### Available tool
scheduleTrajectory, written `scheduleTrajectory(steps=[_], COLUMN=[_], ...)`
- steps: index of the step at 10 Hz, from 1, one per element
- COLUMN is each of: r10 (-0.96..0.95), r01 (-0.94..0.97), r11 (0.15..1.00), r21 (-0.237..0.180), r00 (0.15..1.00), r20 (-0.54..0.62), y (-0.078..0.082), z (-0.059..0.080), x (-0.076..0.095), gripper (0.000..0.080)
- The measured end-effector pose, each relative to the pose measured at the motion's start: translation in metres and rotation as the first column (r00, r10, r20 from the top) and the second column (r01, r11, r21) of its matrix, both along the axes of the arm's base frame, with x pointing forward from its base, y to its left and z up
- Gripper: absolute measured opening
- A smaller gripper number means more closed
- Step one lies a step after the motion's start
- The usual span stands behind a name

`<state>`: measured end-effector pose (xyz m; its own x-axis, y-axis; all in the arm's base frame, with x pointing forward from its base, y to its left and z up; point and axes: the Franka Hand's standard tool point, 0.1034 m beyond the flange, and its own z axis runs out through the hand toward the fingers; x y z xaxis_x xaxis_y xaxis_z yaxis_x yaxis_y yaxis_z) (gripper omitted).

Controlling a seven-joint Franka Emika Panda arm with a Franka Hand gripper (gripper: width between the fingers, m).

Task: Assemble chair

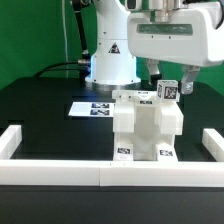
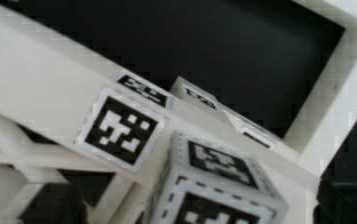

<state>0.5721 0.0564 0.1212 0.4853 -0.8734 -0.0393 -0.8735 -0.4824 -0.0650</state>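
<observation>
Exterior view: half-built white chair [image 1: 146, 126] sits upright on the black table [image 1: 40, 100], about mid-frame, just behind the front rail [image 1: 60, 172]. The body is blocky, with square tags [image 1: 125, 152] along its low front edge. The marker board [image 1: 92, 108] lies flat behind the chair toward the exterior view's left, close to its back corner (touching or not, cannot tell). Side rails stand well apart from the chair, one at the exterior view's left [image 1: 20, 140] and one at the exterior view's right [image 1: 208, 143]. The arm's base [image 1: 110, 55] stands at the back of the table.

The claw [image 1: 170, 84] hangs over the chair's upper corner on the exterior view's right, spread wide. One dark finger [image 1: 151, 72] stands on each side of a small tagged block [image 1: 170, 92] that sticks up from the chair top. A gap shows beside the finger toward the exterior view's left. The other side is too cramped to tell contact, so nothing reads as pinched.

Wrist view: very close and tilted. White chair blocks [image 2: 86, 175] fill the near part, with two big tags on them ( [image 2: 125, 125] and [image 2: 219, 160]). Behind them is the black table [image 2: 193, 50], with a white rail [image 2: 326, 90] running across it.
</observation>
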Motion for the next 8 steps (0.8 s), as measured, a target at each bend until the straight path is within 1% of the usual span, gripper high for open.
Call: scheduleTrajectory(steps=[1,3,4,5,7,8], r10=[0.061,0.239,0.295,0.388,0.504,0.572], r01=[-0.061,-0.239,-0.294,-0.388,-0.503,-0.571], r11=[0.998,0.971,0.956,0.922,0.864,0.821], r21=[-0.002,-0.011,-0.014,-0.02,-0.029,-0.034], r00=[0.998,0.971,0.955,0.921,0.863,0.82], r20=[0.004,0.015,0.017,0.022,0.026,0.029], y=[0.0002,0.0001,0.0001,0.0001,0.0009,0.0014], z=[0.0,-0.0003,-0.0006,-0.0007,-0.0008,-0.0009], x=[0.0,-0.0001,-0.0002,-0.0002,-0.0004,-0.0005], gripper=[0.0649,0.0649,0.0649,0.0649,0.0649,0.0649])
